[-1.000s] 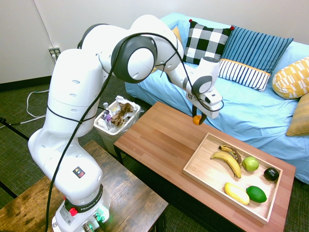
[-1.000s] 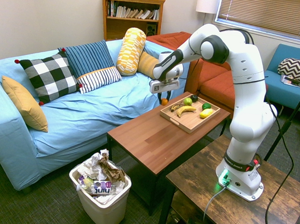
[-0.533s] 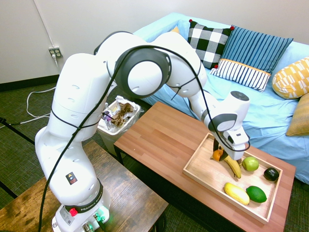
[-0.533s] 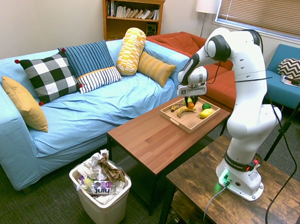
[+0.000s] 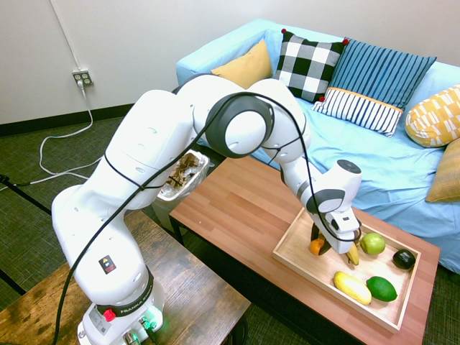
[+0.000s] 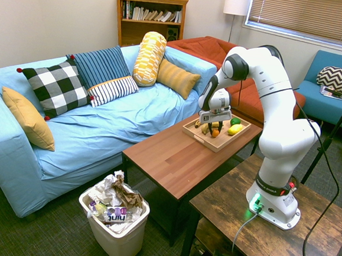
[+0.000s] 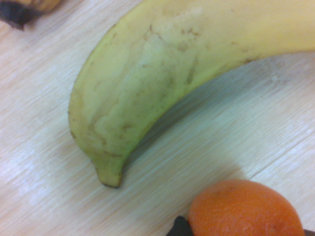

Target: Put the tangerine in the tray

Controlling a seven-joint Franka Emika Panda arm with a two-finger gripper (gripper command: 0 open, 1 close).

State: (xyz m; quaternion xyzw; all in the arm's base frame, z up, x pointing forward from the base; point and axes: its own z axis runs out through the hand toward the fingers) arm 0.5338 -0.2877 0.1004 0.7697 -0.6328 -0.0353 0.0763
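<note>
White rounded arm (image 5: 144, 165), grey joint rings, black cable

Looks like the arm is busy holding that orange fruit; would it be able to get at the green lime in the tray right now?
Probably not yet: the gripper is shut on the tangerine inside the tray. The lime lies uncovered in the tray, so once the jaws let go nothing seems to block it.
</note>
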